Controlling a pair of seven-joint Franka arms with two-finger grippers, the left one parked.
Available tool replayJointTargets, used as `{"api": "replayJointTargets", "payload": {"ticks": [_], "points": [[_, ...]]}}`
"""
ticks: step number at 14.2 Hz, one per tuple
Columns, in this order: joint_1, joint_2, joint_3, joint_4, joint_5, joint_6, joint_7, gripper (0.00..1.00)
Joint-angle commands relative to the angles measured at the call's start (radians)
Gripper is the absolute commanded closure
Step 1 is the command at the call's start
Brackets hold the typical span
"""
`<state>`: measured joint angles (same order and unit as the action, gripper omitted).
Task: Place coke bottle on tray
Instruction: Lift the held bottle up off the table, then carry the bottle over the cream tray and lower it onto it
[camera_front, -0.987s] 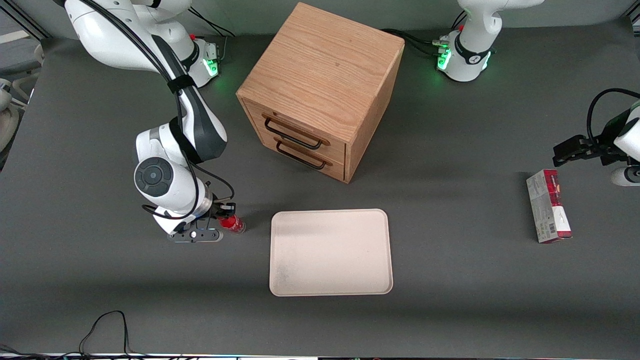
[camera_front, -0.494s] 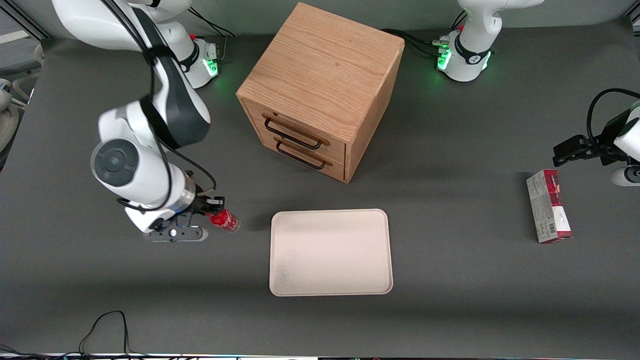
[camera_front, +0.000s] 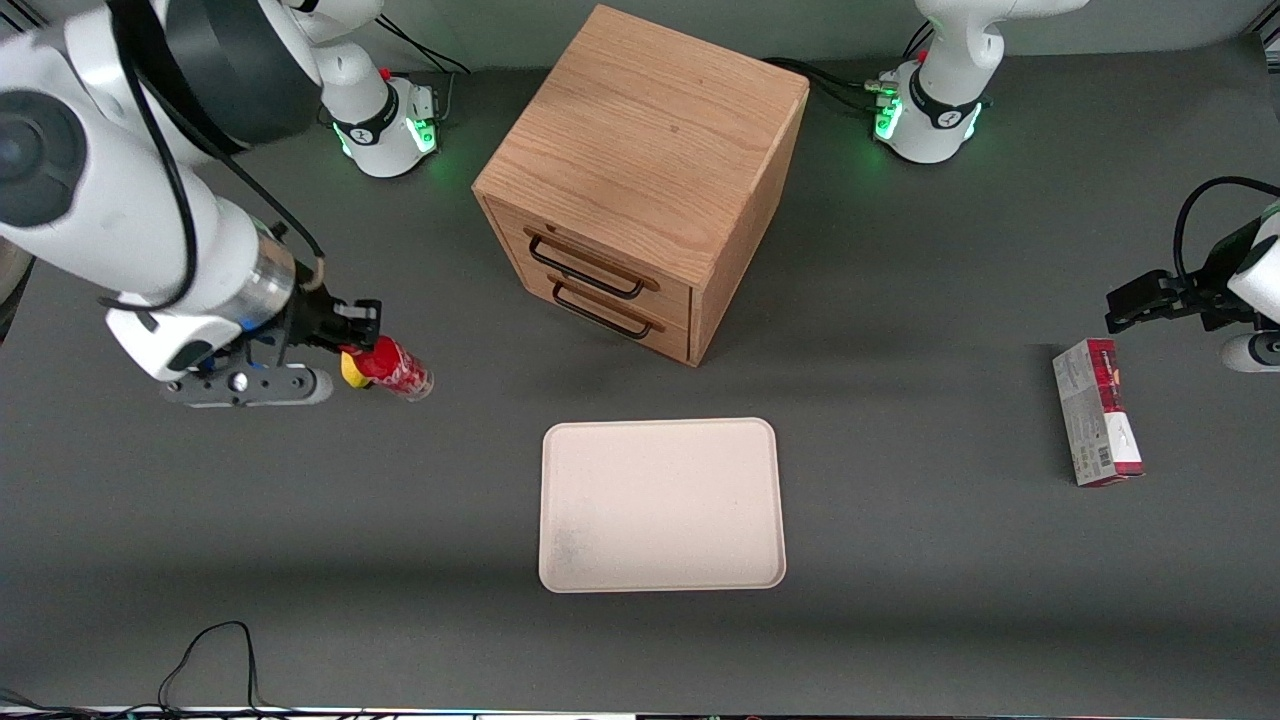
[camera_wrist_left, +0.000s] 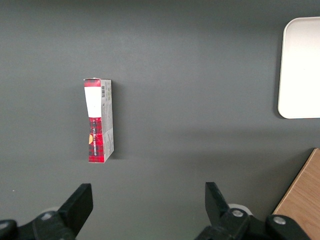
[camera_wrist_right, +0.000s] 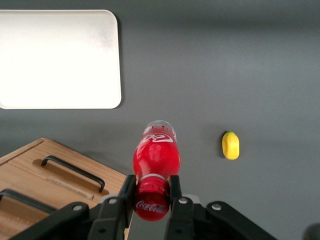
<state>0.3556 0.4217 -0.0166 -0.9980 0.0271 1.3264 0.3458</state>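
My gripper (camera_front: 352, 328) is shut on the red cap end of the coke bottle (camera_front: 394, 367) and holds it high above the table, toward the working arm's end. In the right wrist view the fingers (camera_wrist_right: 176, 192) clamp the cap and the bottle (camera_wrist_right: 156, 155) hangs below them, base down. The cream-white tray (camera_front: 660, 505) lies flat on the table in front of the wooden cabinet, nearer the front camera. It also shows in the right wrist view (camera_wrist_right: 57, 60) and has nothing on it.
A wooden drawer cabinet (camera_front: 640, 170) with two black handles stands in the middle of the table. A small yellow object (camera_wrist_right: 230, 145) lies on the table under my gripper. A red-and-grey box (camera_front: 1096, 425) lies toward the parked arm's end.
My gripper has risen with the coke bottle off the table. A yellow object now shows beneath it.
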Motion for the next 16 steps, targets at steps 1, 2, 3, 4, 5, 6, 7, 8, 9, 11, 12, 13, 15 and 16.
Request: {"api": "replayJointTargets", "payload": {"ticks": [1, 2, 3, 4, 5, 6, 7, 8, 9, 11, 12, 13, 15, 16], "points": [[0.005, 0.034, 0.016, 0.079, 0.016, 0.009, -0.002, 1.00], [0.005, 0.067, 0.042, 0.125, 0.013, 0.034, -0.002, 1.00], [0.005, 0.113, 0.053, 0.168, 0.008, 0.054, -0.001, 1.00], [0.006, 0.152, 0.053, 0.214, 0.007, 0.086, -0.001, 1.00], [0.006, 0.185, 0.053, 0.238, 0.007, 0.117, -0.001, 1.00], [0.016, 0.212, 0.053, 0.248, 0.005, 0.166, -0.002, 1.00], [0.025, 0.236, 0.053, 0.251, -0.001, 0.219, -0.002, 1.00], [0.048, 0.267, 0.053, 0.251, -0.034, 0.270, -0.002, 1.00], [0.066, 0.291, 0.053, 0.253, -0.067, 0.315, -0.002, 1.00], [0.101, 0.328, 0.052, 0.253, -0.085, 0.379, 0.008, 1.00], [0.103, 0.339, 0.053, 0.253, -0.088, 0.401, 0.010, 1.00], [0.103, 0.348, 0.053, 0.251, -0.088, 0.419, 0.009, 1.00], [0.103, 0.373, 0.053, 0.251, -0.088, 0.448, 0.009, 1.00], [0.103, 0.397, 0.052, 0.249, -0.093, 0.467, 0.007, 1.00]]}}
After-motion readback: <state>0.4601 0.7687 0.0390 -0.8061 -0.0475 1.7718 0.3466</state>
